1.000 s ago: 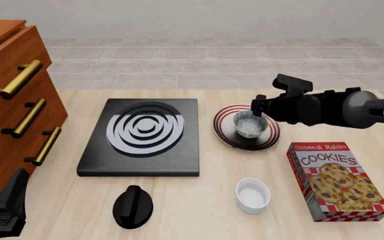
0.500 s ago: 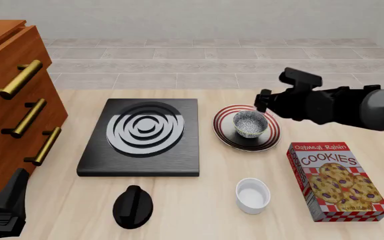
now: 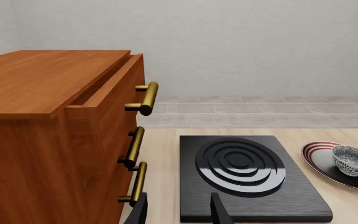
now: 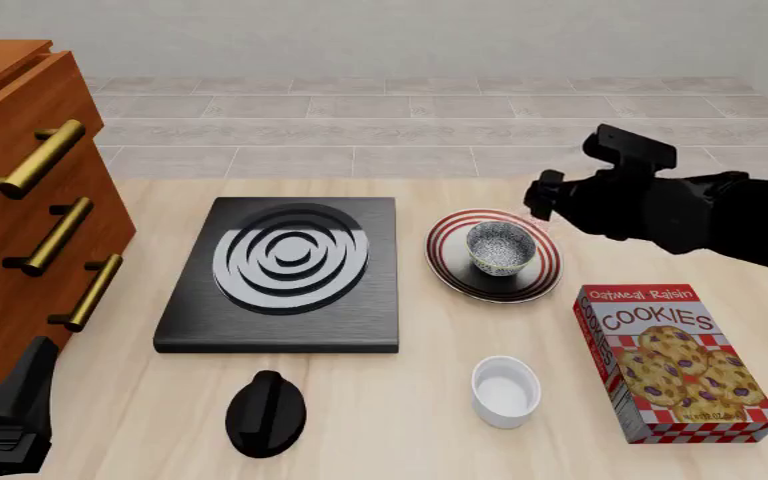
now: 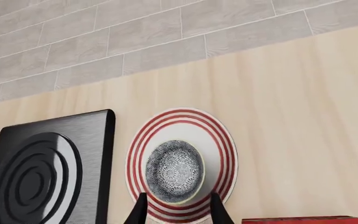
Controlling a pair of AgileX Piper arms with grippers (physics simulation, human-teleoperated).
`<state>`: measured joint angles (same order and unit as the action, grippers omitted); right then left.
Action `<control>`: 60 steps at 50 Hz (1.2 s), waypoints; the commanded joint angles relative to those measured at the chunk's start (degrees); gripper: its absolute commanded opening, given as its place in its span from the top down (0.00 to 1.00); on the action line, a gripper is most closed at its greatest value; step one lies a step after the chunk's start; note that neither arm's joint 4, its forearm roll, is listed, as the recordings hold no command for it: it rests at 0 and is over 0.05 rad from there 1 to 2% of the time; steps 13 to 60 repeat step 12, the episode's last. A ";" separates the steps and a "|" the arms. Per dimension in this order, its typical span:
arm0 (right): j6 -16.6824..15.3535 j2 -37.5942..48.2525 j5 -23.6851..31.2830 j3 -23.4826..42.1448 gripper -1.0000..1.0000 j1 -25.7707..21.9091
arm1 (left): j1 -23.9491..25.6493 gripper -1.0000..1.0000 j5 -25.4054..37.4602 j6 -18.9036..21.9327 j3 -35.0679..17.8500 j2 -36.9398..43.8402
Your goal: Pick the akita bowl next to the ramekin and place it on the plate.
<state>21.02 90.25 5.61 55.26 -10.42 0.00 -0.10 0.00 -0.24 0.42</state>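
The akita bowl (image 4: 500, 247), dark outside and speckled inside, stands upright on the red-ringed plate (image 4: 454, 268) right of the stove plate. The white ramekin (image 4: 506, 390) sits nearer, in front of the plate. My right gripper (image 4: 540, 196) hangs above and just right of the bowl. In the right wrist view its fingers stand apart and empty, with the bowl (image 5: 174, 171) and plate (image 5: 223, 140) below them. My left gripper (image 3: 179, 215) is open and empty low by the drawer cabinet. From there the bowl (image 3: 354, 160) is far off on the plate (image 3: 319, 156).
A black square stove plate (image 4: 291, 270) lies mid-table, with a black knob (image 4: 265, 412) in front of it. A cookies box (image 4: 678, 360) lies right of the ramekin. A wooden drawer cabinet (image 4: 24, 200) with brass handles fills the left side.
My right gripper has let go of the bowl and drawn up and to the right. The bowl stays on the plate. The left arm has not moved.
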 commanded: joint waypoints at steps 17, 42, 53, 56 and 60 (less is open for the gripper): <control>0.77 -4.94 0.77 -3.00 0.00 1.12 | 0.00 0.00 0.00 0.00 0.00 0.00; 0.77 -4.94 0.77 -3.00 0.00 1.12 | 0.00 0.00 0.00 0.00 0.00 0.00; 0.77 -4.94 0.77 -3.00 0.00 1.12 | 0.00 0.00 0.00 0.00 0.00 0.00; 0.77 -4.94 0.77 -3.00 0.00 1.12 | 0.00 0.00 0.00 0.00 0.00 0.00; 0.77 -4.94 0.77 -3.00 0.00 1.12 | 0.00 0.00 0.00 0.00 0.00 0.00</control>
